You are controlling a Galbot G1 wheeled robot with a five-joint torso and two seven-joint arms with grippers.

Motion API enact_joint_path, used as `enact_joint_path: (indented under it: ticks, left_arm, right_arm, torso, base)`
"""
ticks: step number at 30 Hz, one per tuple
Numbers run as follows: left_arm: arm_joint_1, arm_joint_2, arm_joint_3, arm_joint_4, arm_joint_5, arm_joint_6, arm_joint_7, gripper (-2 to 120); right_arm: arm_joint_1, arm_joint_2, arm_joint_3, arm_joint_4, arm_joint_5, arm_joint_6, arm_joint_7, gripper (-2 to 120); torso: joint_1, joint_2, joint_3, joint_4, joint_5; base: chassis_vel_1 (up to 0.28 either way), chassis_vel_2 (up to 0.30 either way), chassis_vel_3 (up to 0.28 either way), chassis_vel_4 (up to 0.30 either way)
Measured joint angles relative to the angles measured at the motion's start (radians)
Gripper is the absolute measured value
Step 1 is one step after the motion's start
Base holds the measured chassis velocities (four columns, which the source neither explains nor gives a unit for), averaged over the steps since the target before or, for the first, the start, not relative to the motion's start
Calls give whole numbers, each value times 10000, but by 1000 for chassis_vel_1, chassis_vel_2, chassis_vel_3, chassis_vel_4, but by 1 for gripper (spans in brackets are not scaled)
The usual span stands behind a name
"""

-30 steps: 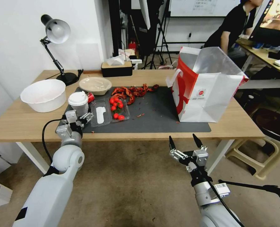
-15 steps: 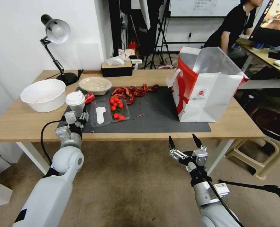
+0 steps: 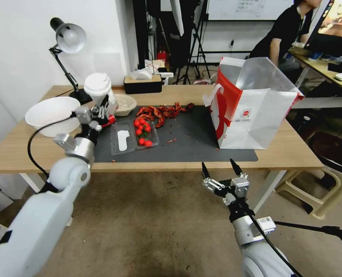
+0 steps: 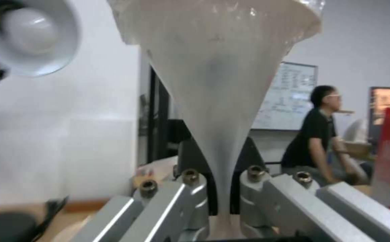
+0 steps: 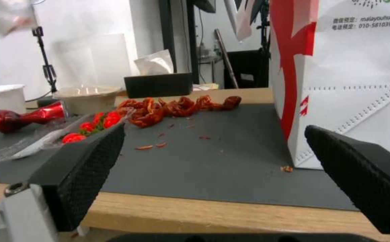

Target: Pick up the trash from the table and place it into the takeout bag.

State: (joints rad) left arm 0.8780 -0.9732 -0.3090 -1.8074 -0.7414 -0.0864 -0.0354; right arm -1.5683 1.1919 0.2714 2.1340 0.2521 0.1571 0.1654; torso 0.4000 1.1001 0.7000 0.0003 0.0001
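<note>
My left gripper (image 3: 100,110) is shut on the base of a pale cup with a white lid (image 3: 98,86), held upright in the air above the left end of the dark mat (image 3: 194,142), in front of the shallow beige bowl (image 3: 126,102). In the left wrist view the cup (image 4: 222,84) rises between the metal fingers (image 4: 181,195). The white and red takeout bag (image 3: 255,111) stands open on the table (image 3: 290,152) at the right end of the mat. My right gripper (image 3: 219,169) hangs open at the table's front edge, facing the bag (image 5: 356,67).
On the mat lie a clear tray with cherry tomatoes (image 3: 134,136), red shell scraps (image 3: 161,110) and a crushed red can (image 5: 29,117). A white basin (image 3: 49,111), a desk lamp (image 3: 69,38) and a black tissue box (image 3: 142,84) stand along the left and back.
The left arm has lifted the cup off the mat's left edge, up and towards the beige bowl. The right gripper has shifted slightly left, still open.
</note>
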Motion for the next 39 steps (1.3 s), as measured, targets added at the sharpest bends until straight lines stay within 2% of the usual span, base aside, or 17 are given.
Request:
enact_joint_path:
  ticks: [3,5,8,9,11,12,13,16,18,20,21,23,24,26,27,31,39]
  left_arm:
    - [-860,-69,647,219,-327,40,174,0]
    - [-1040,-102,787,273,-400,49,204,0]
    - [-2572,-487,2155,859,-827,82,418,0]
    - [-2572,-487,2155,859,-827,82,418,0]
    - [-3289,-708,2879,1212,-977,72,539,0]
    - [-3983,-946,3473,1591,-1084,50,669,0]
    - [-3983,-946,3473,1591,-1084,50,669,0]
    - [-5583,-1587,4564,2479,-1178,-112,885,0]
    - [-5966,-1743,4794,2698,-1178,-140,939,0]
    - [-7056,-2192,5492,3398,-1200,-229,1150,0]
    - [-7056,-2192,5492,3398,-1200,-229,1150,0]
    - [-7865,-2504,6213,3998,-1284,-286,1395,0]
    - [-7865,-2504,6213,3998,-1284,-286,1395,0]
    - [-8514,-2775,7029,4658,-1294,-309,1796,0]
    - [-8514,-2775,7029,4658,-1294,-309,1796,0]
    - [-9391,-2955,7968,5467,-1080,-426,2698,0]
    - [-10146,-3400,8520,6128,-602,-589,3361,0]
  right_arm:
    - [-83,20,39,129,-4,-24,1,100]
    - [-101,22,53,154,-9,-30,1,100]
    - [-247,49,136,289,-75,-69,1,100]
    - [-247,49,136,289,-75,-69,1,100]
    - [-297,83,152,319,-123,-87,1,100]
    - [-332,114,153,331,-166,-97,1,100]
    - [-332,114,153,331,-166,-97,1,100]
    - [-372,157,156,352,-220,-120,-4,100]
    - [-377,161,157,353,-227,-124,-6,100]
    - [-380,177,159,344,-244,-128,-14,100]
    - [-380,177,159,344,-244,-128,-14,100]
    - [-388,190,143,288,-265,-128,-30,100]
    - [-388,190,143,288,-265,-128,-30,100]
    - [-454,213,141,274,-293,-99,-70,100]
    - [-454,213,141,274,-293,-99,-70,100]
    - [-610,100,257,385,-324,-50,-139,100]
    - [-655,23,312,390,-293,-19,-153,100]
  torso:
    - [1,0,0,-7,-2]
    - [1,0,0,-7,-1]
    - [1,0,0,-3,-1]
    - [1,0,0,-3,-1]
    - [1,-1,1,-6,1]
    - [1,-1,2,-3,-1]
    - [1,-1,2,-3,-1]
    - [1,-1,2,-4,0]
    - [2,-1,1,-6,2]
    - [2,-1,1,-7,3]
    - [2,-1,1,-7,3]
    - [1,-1,1,-2,4]
    - [1,-1,1,-2,4]
    - [1,-1,1,-5,0]
    - [1,-1,1,-5,0]
    - [2,-2,1,-1,-2]
    - [1,-2,0,-4,0]
  base:
    - [0,0,0,0]
    - [0,0,0,0]
    - [0,0,0,0]
    - [0,0,0,0]
    - [0,0,0,0]
    - [0,0,0,0]
    - [0,0,0,0]
    - [0,0,0,0]
    - [0,0,0,0]
    - [0,0,0,0]
    - [0,0,0,0]
    - [0,0,0,0]
    - [0,0,0,0]
    - [0,0,0,0]
    - [0,0,0,0]
    - [0,0,0,0]
    - [0,0,0,0]
